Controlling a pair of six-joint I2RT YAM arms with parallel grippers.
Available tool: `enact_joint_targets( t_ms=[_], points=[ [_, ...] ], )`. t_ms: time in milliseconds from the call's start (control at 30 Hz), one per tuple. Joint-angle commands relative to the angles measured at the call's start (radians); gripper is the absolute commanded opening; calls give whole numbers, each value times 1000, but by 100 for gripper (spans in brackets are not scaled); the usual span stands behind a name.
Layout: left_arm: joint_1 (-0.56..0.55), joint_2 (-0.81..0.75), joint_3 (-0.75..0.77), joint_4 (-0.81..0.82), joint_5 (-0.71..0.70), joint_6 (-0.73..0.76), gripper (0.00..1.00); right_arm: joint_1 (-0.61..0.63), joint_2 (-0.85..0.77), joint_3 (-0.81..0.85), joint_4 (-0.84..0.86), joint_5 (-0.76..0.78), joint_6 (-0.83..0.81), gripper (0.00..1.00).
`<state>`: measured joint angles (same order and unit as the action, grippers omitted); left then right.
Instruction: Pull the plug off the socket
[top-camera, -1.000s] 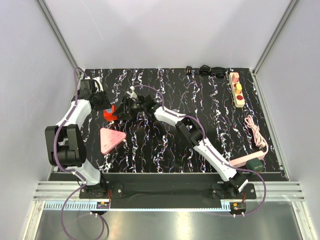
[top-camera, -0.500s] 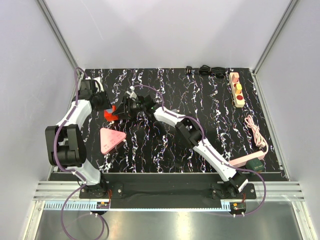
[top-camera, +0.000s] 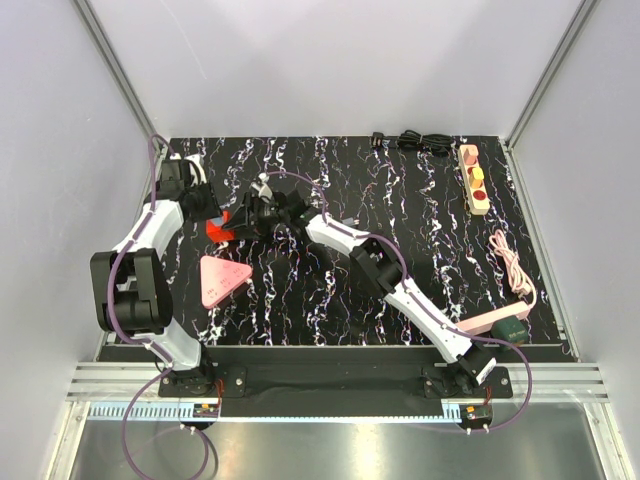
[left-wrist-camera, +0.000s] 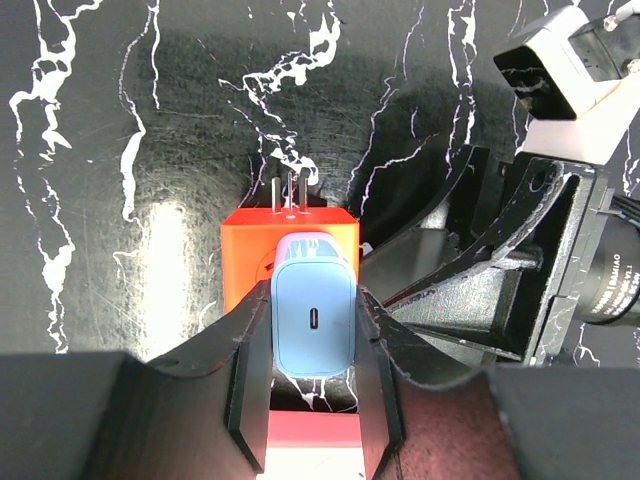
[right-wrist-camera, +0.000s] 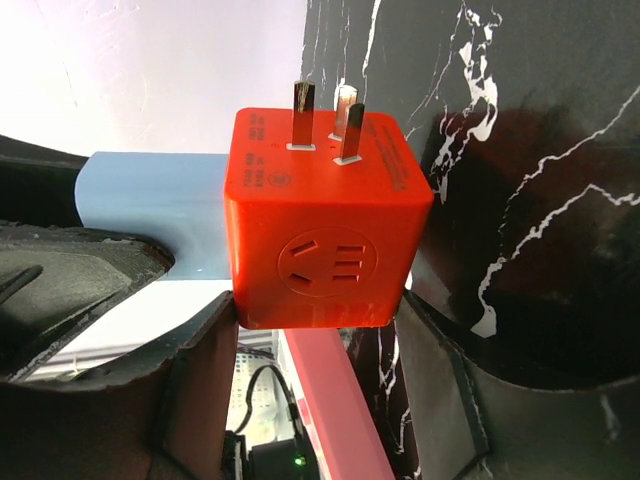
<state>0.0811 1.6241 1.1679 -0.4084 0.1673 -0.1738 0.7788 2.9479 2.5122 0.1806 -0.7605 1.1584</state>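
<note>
Black marbled table (top-camera: 400, 190): left claw (left-wrist-camera: 312, 310) clamps one blue plug (left-wrist-camera: 313, 345), right claw (right-wrist-camera: 315, 310) clamps one orange socket (right-wrist-camera: 320, 220).

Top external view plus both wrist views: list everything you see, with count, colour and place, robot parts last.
orange socket cube: 1, orange, left of centre
blue plug: 1, blue, seated in the cube
pink triangle: 1, pink, near left
beige strip: 1, beige with red and yellow rounds, far right
black cable: 1, black, far edge
pink bar: 1, pink, near right
table: 1, black marbled
left gripper: 1, black, jaws shut on blue plug
right gripper: 1, black, jaws shut on cube
</note>
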Motion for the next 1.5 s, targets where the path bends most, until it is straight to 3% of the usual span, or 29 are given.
enact_joint_targets(
  t_ms=[0,300,400,700,833,900,967,1000,1067,1200,1367,1467],
  points=[
    [-15,-69,1,51,69,-20,0,17,22,46,-134,133,40,0],
    [-26,-154,-45,109,-11,-24,0,27,16,115,-561,340,-49,0],
    [-30,-213,-85,163,-38,-32,0,28,20,134,-607,360,-49,0],
    [-34,-207,-80,154,-32,-29,0,25,33,151,-596,336,-71,0],
    [-34,-187,-71,140,-40,-18,0,22,-21,50,-428,219,-167,0],
    [-34,-181,-60,126,-46,-9,0,8,-87,-56,-350,179,-196,7],
    [-34,-175,-57,122,-46,-10,0,-7,-153,-116,-308,153,-213,24],
    [-34,-173,-57,123,-43,-9,0,-13,-168,-150,-279,139,-232,27],
    [-35,-170,-56,122,-41,-7,0,-22,-205,-171,-262,100,-262,33],
    [-34,-171,-56,115,-40,-4,0,-61,-230,-194,-227,23,-338,58],
    [-34,-165,-53,118,-11,-1,0,-73,-191,-165,-103,-137,-315,73],
    [-35,-162,-53,118,-6,-1,0,-72,-210,-216,-11,-132,-302,87]
  ],
)
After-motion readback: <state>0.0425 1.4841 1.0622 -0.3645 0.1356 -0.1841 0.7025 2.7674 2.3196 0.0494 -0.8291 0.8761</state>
